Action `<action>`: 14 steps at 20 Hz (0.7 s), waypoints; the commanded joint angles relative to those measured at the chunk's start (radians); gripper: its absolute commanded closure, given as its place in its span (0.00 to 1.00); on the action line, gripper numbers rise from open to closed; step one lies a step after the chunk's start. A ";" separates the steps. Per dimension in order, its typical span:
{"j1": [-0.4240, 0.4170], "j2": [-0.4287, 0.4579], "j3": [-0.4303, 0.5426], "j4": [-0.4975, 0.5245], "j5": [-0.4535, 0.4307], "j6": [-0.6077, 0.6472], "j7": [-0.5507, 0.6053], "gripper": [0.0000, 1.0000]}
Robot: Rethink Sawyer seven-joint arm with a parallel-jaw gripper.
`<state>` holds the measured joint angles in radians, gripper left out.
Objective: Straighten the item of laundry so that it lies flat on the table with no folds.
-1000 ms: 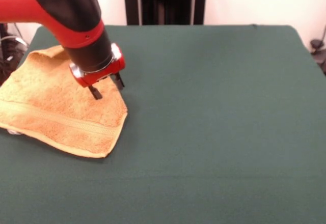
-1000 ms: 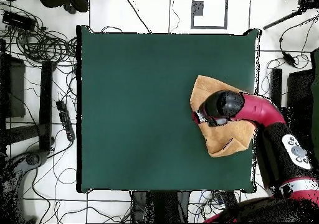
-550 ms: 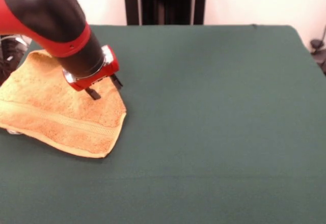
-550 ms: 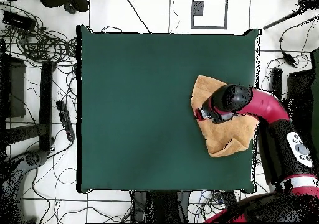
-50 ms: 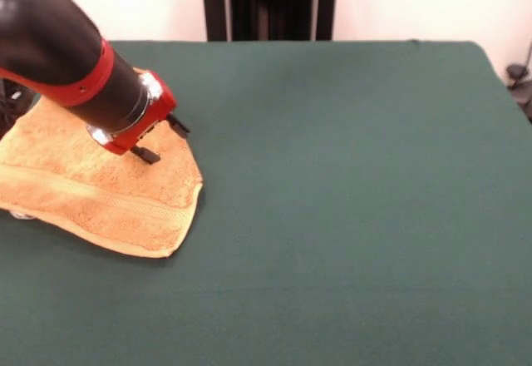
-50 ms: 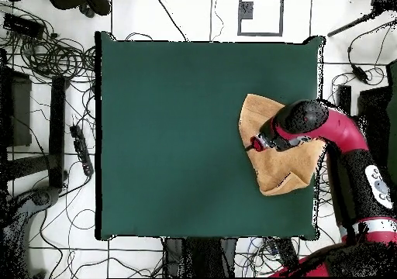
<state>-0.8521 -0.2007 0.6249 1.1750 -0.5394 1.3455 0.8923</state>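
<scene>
Front view: the towel lies at the left of the tabletop, toward its far side, its left part running out past the picture's edge. It is not flat: it reads as doubled, with a rounded fold along its right edge and a woven band crossing its near part. Terry like this should be light, limp and rough enough to pinch without slipping, but it will drag and bunch on the felt-like cover unless it is lifted. The best hold is probably a single layer at a hemmed edge or corner, likely the free near-right corner, not the thick middle. The claw slants down over the towel's right part with its two dark tips set apart and nothing between them; whether the lower tip touches the cloth I cannot tell. Against half a second ago, the arm has swung left and leans flatter, while the towel's outline looks unchanged.

Overhead view: the towel sits at the right edge of the tabletop, a pointed flap folded across it. The claw is over its left edge, and the arm's elbow has moved further right than before.
</scene>
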 commanded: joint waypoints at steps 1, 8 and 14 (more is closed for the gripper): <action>-0.033 0.174 -0.045 -0.183 -0.389 -0.253 -0.598 0.00; -0.038 0.226 -0.005 -0.280 -0.396 -0.151 -0.830 0.00; -0.054 0.255 0.026 -0.316 -0.379 -0.112 -1.022 0.00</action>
<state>-0.8665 -0.1332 0.6903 1.0440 -0.6241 1.5674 0.2875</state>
